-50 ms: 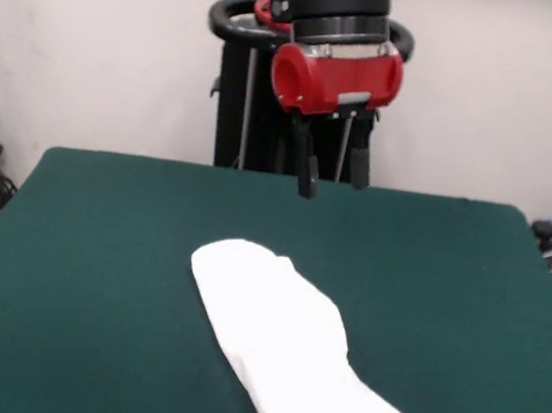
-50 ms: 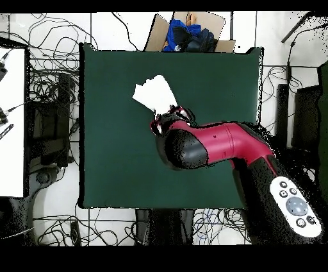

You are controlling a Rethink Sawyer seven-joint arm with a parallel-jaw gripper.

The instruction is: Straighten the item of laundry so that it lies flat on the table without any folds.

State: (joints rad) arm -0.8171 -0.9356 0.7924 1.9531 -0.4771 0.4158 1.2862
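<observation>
White shirt (image 1: pixel 302 366) bunched on table (image 1: pixel 96 275)

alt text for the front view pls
A white item of laundry lies bunched in a long folded strip on the dark green table, plain side up. The red and black arm's open pincer hangs above the table behind it, touching nothing.

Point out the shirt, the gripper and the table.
white shirt (image 1: pixel 278 353): front view, middle of the bunched cloth.
gripper (image 1: pixel 332 185): front view, midway between its tips.
green table (image 1: pixel 96 275): front view, bare top.
</observation>
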